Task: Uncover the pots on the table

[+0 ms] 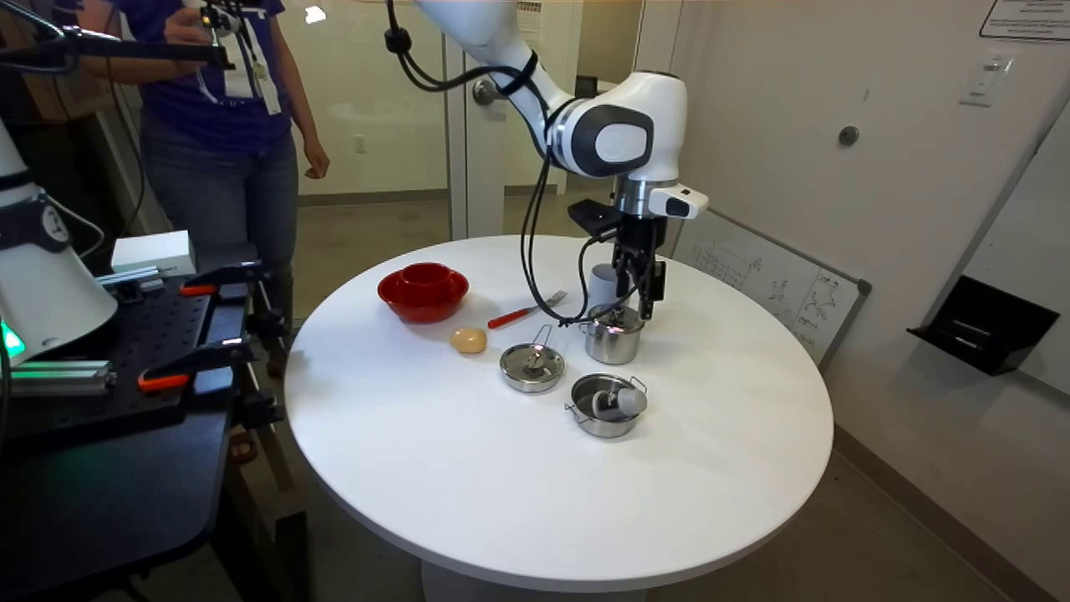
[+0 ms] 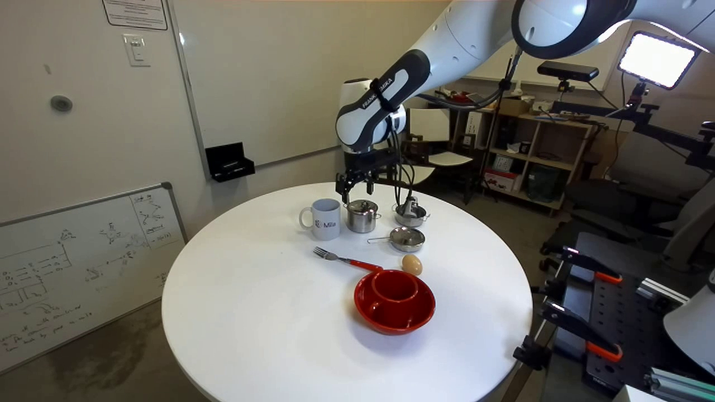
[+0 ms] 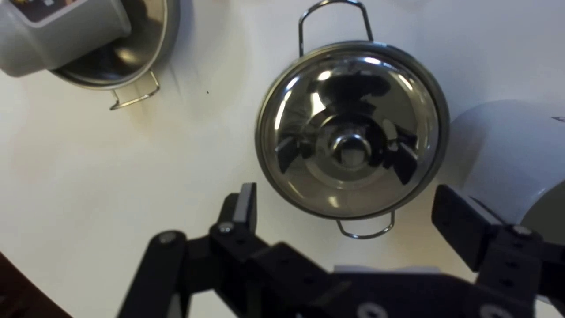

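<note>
A tall shiny steel pot with its lid on stands on the white table; it shows in both exterior views. In the wrist view its round lid and knob face the camera. A shallow steel pan with a wire handle stands beside it, with what looks like a lid on top. An open steel pot holds a grey container. My gripper is open and empty, low over the lidded pot, its fingers spread a little narrower than the lid.
A pale grey mug stands close beside the lidded pot, near one finger in the wrist view. A fork with a red handle, an egg-like object and a red bowl holding a red cup lie farther off.
</note>
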### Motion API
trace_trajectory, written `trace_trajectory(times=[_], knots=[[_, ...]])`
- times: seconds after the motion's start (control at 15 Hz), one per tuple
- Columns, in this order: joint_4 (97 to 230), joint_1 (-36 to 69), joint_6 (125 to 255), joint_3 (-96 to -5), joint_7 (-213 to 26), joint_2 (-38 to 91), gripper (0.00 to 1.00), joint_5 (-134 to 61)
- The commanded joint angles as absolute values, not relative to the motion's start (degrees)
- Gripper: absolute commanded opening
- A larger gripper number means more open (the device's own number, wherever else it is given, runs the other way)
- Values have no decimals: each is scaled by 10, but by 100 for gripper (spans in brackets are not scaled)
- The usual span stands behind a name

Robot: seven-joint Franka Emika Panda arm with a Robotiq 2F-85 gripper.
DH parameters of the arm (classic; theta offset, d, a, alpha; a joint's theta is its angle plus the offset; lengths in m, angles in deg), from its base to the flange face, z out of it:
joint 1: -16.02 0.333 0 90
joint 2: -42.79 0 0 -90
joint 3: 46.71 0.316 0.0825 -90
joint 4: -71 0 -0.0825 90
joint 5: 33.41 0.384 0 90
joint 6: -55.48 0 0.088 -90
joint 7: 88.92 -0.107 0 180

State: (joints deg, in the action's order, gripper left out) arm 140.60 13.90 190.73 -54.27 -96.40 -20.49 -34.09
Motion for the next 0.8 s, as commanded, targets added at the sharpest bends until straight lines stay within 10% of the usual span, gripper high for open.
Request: trace_trajectory(times=[0.0,0.73], knots=[[1413,147,1900,-551,-996,-194,100,-348],[1481,148,1915,-555,-1034,-149,98,-342]])
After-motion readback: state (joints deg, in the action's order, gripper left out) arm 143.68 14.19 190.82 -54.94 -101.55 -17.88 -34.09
